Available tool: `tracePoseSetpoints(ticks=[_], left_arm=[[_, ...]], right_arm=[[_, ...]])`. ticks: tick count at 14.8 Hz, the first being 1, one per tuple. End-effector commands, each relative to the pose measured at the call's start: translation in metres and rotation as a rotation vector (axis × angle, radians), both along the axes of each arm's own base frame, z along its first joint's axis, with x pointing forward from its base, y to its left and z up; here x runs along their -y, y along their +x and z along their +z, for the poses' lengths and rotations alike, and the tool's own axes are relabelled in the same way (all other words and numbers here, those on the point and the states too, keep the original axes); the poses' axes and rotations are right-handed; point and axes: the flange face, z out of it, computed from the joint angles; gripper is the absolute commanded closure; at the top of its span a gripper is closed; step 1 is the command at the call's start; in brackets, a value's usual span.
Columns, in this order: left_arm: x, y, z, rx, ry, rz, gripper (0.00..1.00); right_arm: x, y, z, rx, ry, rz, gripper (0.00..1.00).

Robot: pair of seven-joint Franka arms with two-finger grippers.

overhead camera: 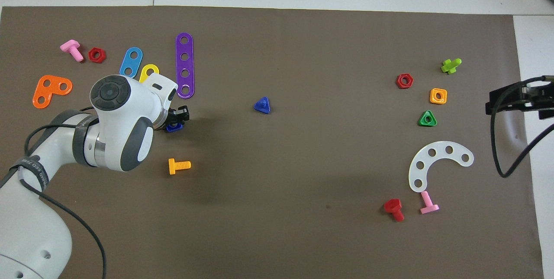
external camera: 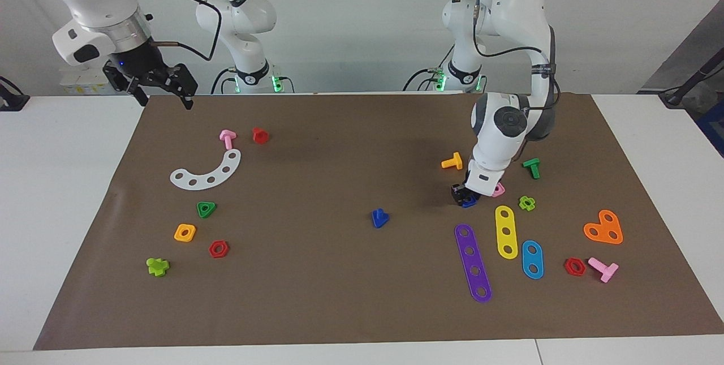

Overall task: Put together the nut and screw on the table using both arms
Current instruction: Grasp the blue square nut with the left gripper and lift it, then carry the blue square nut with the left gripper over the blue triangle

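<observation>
Brown mat (external camera: pixel 317 297) covers most of the white table (external camera: pixel 62 212), and I take the blue screw (external camera: pixel 380 218) near its middle as my landmark. From the facing camera, my left gripper (external camera: pixel 465 195) is down at the mat, toward the left arm's end of the table from the screw, with its fingers around the blue nut (external camera: pixel 469 201); the nut touches the mat, and I cannot tell whether the jaws have closed on it or only straddle it. A pink nut (external camera: pixel 499 190) lies just beside that gripper, and a purple strip (external camera: pixel 473 262) lies farther from the robots than the nut. My right gripper (external camera: pixel 164 90) waits in the air over the mat's edge at the right arm's end, well apart from the screw, jaws spread apart and holding nothing. From the overhead camera, the screw (overhead camera: pixel 262 105) sits head down with its short shaft pointing up, alone on bare mat (overhead camera: pixel 277 227). My left gripper (overhead camera: pixel 176 121) shows past the arm's white wrist, with the nut (overhead camera: pixel 174 127) peeking out under the black fingers, between the purple strip (overhead camera: pixel 185 65) and an orange bolt (overhead camera: pixel 179 166). My right gripper (overhead camera: pixel 515 99) hangs over the mat's edge, at about the screw's distance from the robots.
</observation>
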Motion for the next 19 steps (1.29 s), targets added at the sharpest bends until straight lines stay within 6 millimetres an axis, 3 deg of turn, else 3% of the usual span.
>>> tracePoseSetpoints(ticks=[1,6,10,19], left_arm=[[0.002,0.001,0.008,-0.019,0.029,-0.010,0.52],[0.002,0.011,0.021,-0.016,0.028,-0.007,0.72],[0.014,0.031,0.043,-0.012,0.024,0.001,0.75],[0.142,0.036,0.106,-0.059,-0.036,0.039,0.78]], right_arm=[[-0.001,0.002,-0.006,0.000,0.016,0.024,0.00],[0.000,0.001,-0.016,0.031,0.006,0.025,0.00],[-0.001,0.000,-0.021,0.021,0.018,0.018,0.00],[-0.010,-0.007,-0.028,0.002,0.019,0.018,0.00]])
